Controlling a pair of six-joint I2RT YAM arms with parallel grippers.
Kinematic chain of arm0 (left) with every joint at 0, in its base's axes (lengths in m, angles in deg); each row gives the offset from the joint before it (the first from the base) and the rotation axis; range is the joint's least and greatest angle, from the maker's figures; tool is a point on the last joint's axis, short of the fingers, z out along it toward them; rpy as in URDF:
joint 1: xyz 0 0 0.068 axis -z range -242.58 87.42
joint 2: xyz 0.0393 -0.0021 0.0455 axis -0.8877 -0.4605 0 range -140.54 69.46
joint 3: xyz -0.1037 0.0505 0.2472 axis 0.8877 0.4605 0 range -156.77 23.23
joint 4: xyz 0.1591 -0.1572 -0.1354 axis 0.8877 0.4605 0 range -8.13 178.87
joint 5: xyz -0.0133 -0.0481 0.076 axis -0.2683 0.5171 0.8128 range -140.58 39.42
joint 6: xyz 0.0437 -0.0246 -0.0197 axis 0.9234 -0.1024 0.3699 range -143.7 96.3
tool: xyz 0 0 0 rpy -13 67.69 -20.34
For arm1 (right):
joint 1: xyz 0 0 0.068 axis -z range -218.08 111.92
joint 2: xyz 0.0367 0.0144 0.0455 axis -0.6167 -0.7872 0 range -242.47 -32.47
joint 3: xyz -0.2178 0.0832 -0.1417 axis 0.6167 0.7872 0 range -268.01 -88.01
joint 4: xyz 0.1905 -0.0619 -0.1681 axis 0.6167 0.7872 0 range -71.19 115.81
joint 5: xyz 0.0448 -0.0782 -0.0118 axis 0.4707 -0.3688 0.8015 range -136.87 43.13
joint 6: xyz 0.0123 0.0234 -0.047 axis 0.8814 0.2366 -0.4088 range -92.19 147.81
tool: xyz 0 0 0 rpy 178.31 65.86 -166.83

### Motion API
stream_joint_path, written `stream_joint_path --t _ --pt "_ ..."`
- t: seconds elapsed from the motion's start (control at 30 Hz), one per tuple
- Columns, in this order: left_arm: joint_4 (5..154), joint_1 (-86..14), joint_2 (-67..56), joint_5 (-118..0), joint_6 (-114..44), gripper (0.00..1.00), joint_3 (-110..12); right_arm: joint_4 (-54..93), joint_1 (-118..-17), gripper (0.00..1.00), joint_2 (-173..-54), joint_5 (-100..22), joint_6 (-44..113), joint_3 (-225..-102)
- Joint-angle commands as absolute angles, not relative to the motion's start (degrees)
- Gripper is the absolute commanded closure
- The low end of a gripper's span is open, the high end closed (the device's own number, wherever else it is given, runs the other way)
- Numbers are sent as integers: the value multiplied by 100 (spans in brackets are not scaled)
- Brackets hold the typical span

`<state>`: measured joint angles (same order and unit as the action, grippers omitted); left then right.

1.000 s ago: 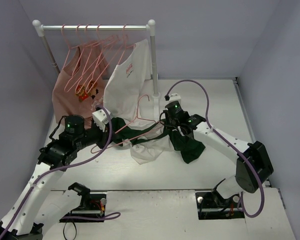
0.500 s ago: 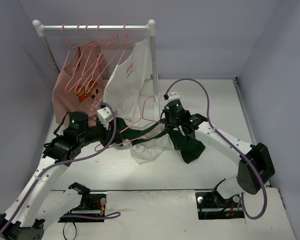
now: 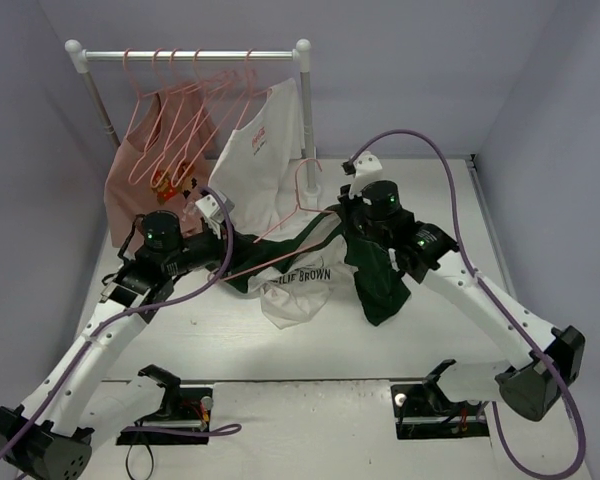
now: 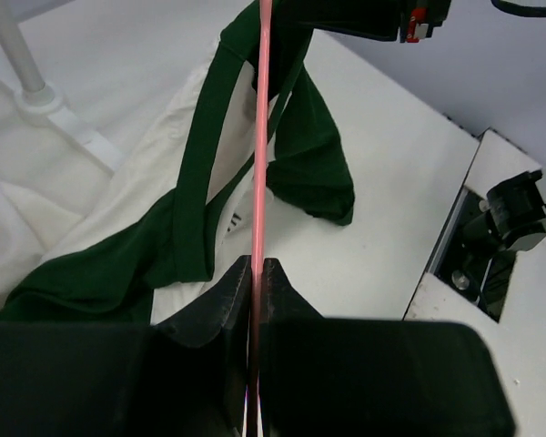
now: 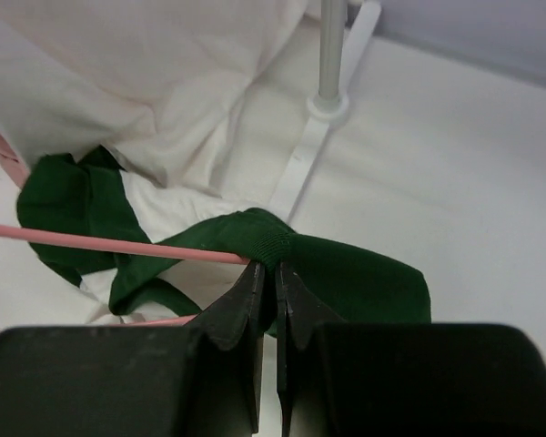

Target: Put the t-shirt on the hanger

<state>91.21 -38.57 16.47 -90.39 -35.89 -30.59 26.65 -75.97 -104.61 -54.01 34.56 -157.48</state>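
**Two hands are feeding one pink hanger into a green collar**

We are looking at a job that is, by our reading, about half done. Both hands are clenched. The left hand (image 4: pixel 256 266) is pinching the thin wire of the hanger (image 4: pixel 259 137) between its closed fingers. The right hand (image 5: pixel 274 269) is gripping the dark green collar of the t-shirt (image 3: pixel 298 290).

In the right wrist view the pink wire is running straight into the fold of collar held at that hand's fingertips. We are taking this to mean that one arm of the hanger is entering the neck opening. From above, the hook is sticking up clear of the cloth, between the two hands.

The garment is lying mid-surface (image 3: pixel 430 200), just in front of the rack (image 3: pixel 190 55). Its collar end is being held up between the hands, while its white body and one green sleeve are resting below the right hand.

What we are judging to be left:
- The shoulders are not yet sitting over the frame.
- We cannot tell how far the wire is reaching inside the cloth.
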Motion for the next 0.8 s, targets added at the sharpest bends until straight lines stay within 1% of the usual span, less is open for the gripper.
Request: stream_joint_path --t 0.0,0.2,0.43,0.63,0.77 --pt "7677 -3789 1524 -9488 -4110 100 -3503 2356 -7622 100 -10120 -5084 3063 -16341" --pt "7369 -3646 1277 -9759 -4374 100 -4214 2365 -7632 100 -10080 -4788 2712 -16920" --pt "7024 -3508 1152 -9690 -4610 100 -4693 2365 -7774 100 -10342 -4127 2505 -17675" --pt "6467 -3352 871 -9620 -4971 100 -4676 2365 -7928 100 -10531 -3744 2388 -18172" --pt "5866 -3289 670 -9612 -5333 100 -4445 2372 -7939 100 -10535 -3652 2341 -18099"
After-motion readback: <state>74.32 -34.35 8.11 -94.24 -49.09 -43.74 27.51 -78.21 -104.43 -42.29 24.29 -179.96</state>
